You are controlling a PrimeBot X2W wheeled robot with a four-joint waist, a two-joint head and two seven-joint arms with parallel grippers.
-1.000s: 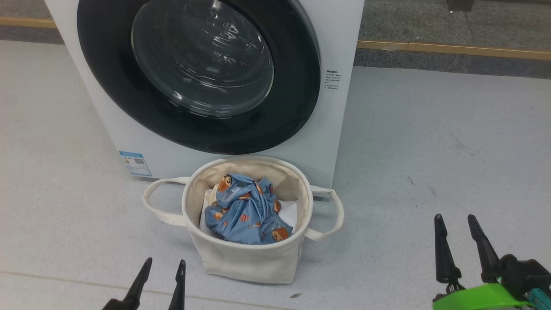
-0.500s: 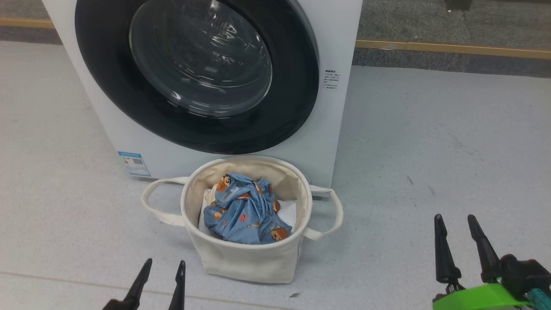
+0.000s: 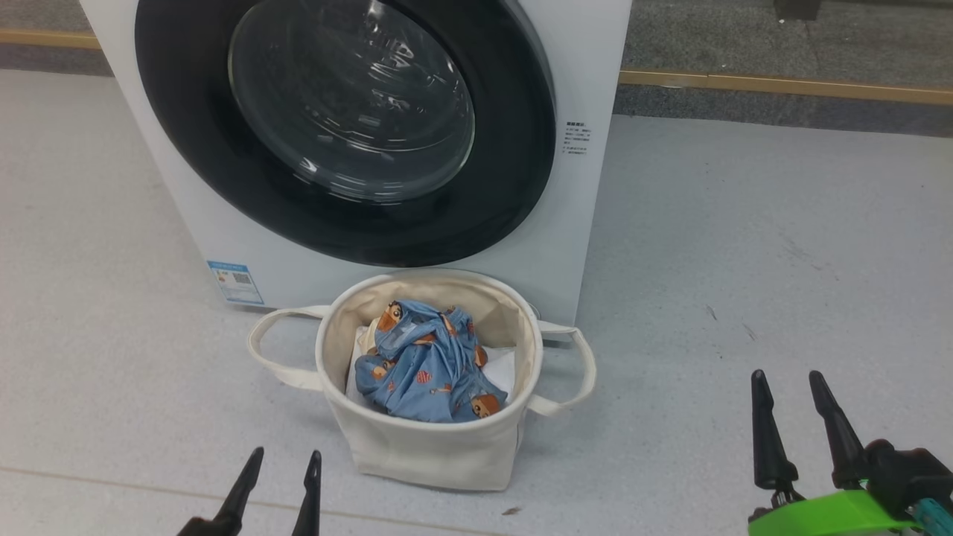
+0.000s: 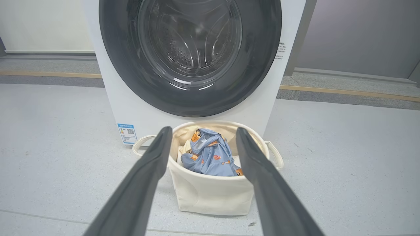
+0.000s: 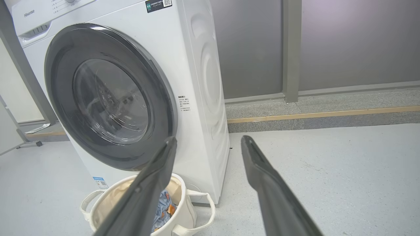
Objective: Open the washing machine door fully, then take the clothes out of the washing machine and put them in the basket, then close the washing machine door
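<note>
Above the speckled grey floor (image 3: 744, 223), left fingers (image 3: 242, 484) and right fingers (image 3: 765, 432) gape empty; grey wall (image 5: 344, 39) behind.

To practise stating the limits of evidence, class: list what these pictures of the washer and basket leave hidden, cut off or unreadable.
Head view: the washing machine top, cut off by the upper edge.
Head view: its printed text and blue label, too small to read.
Head view: the basket bottom, covered by the clothes.
Right wrist view: much of the clothes, behind the right pincer.
</note>
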